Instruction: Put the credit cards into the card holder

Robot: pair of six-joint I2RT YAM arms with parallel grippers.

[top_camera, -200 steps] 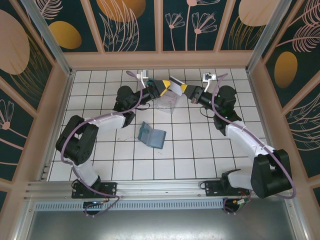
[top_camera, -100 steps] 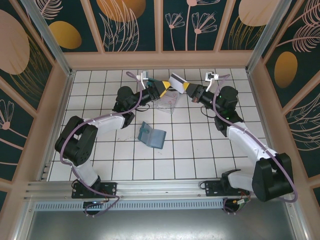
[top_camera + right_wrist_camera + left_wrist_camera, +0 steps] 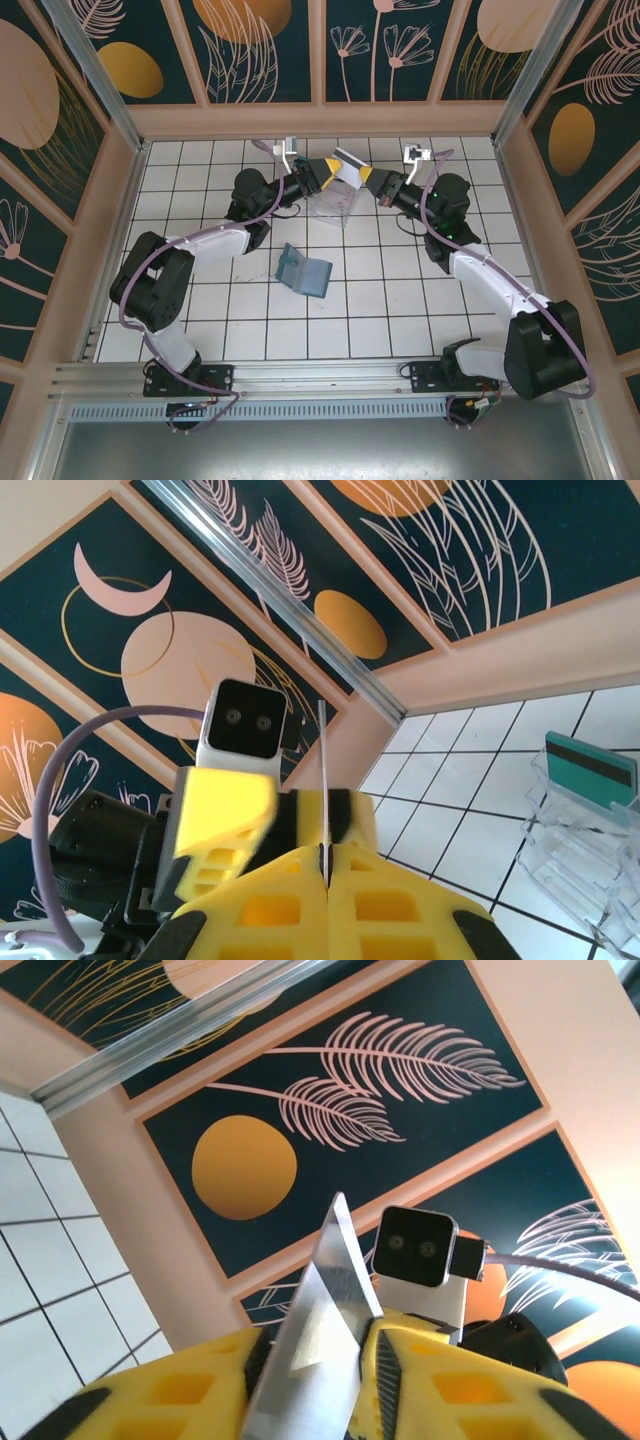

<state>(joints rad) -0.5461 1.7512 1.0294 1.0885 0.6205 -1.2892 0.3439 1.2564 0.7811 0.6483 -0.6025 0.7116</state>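
Where the whitish card [image 3: 348, 166] is: in the air above the far middle of the table [image 3: 400, 300], between the two gripper tips and over the clear plastic tray [image 3: 335, 205].
Whitish card, left wrist view: tilted sheet [image 3: 320, 1330] rising out of the yellow fingers.
Whitish card, right wrist view: edge-on thin line [image 3: 322, 770], upright.
Left gripper [image 3: 330, 172]: partly open, fingers [image 3: 415, 1375] closing around the whitish card, not yet gripping it.
Right gripper [image 3: 366, 177]: narrow, fingers [image 3: 280, 900] clamped on the lower edge of the same card.
Gripper relation: tips face each other, just apart, with the card between them.
Teal-green card [image 3: 590, 770]: upright in a slot of the clear plastic tray [image 3: 570, 830], dark stripe near its top edge.
Card holder [image 3: 303, 270]: open on the table, nearer the arm bases than the tray, well apart from both grippers, blue-grey inside facing up.
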